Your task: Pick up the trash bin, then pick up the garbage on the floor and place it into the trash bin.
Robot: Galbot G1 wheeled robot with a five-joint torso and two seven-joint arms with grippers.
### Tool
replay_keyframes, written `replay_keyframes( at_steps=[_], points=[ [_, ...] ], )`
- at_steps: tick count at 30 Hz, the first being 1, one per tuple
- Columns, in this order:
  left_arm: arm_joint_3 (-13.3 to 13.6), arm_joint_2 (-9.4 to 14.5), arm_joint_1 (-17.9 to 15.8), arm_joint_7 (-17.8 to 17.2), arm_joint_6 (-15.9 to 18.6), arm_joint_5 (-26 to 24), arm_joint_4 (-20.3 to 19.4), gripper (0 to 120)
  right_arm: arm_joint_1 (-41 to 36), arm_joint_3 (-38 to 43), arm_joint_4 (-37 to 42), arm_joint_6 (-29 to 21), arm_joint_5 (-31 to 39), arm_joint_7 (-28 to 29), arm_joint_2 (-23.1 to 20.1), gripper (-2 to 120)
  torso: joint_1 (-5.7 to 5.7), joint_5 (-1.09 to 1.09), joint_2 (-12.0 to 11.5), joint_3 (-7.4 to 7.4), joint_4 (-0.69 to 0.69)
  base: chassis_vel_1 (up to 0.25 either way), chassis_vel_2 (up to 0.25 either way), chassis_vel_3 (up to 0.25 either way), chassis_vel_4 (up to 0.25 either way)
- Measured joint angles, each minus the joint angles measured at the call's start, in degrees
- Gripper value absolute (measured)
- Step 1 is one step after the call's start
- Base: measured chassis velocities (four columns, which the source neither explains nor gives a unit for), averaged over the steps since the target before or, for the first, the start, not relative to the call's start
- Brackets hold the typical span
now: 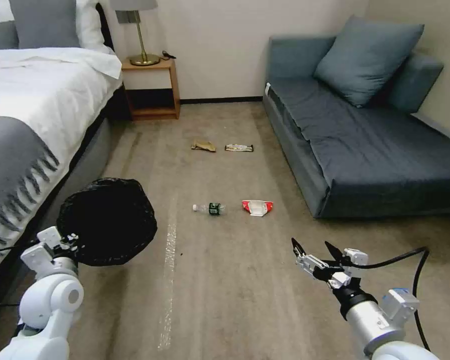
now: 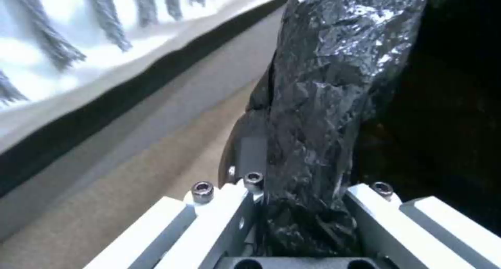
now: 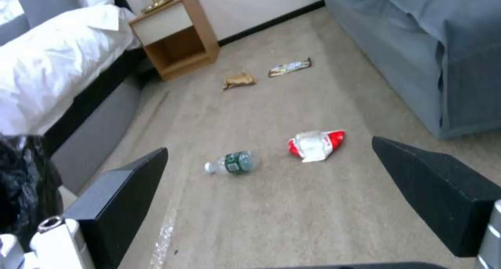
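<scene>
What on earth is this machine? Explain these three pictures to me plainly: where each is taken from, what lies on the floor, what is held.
It is a wheeled robot with two arms. One picture looks down from its head, the others from each wrist. The left gripper is shut on the rim of the trash bin, lifted beside the bed. The right gripper hangs open, holding nothing. On the carpet lie a bottle, a red-and-white packet, a tan wrapper and a snack bar wrapper.
</scene>
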Motion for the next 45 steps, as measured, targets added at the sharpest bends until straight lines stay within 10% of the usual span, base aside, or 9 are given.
replay_keyframes(
  at_steps=[45],
  points=[
    [0.38, -0.89, 1.32, 1.86, -3.08, -0.17, 2.43, 3, -0.1, -1.59, -1.23, 4.47, -4.03, -2.26, 2.71, 100, -0.01, 0.0, 0.01, 0.0, 0.0, -0.032, 0.031, 0.029, -0.033]
  ],
)
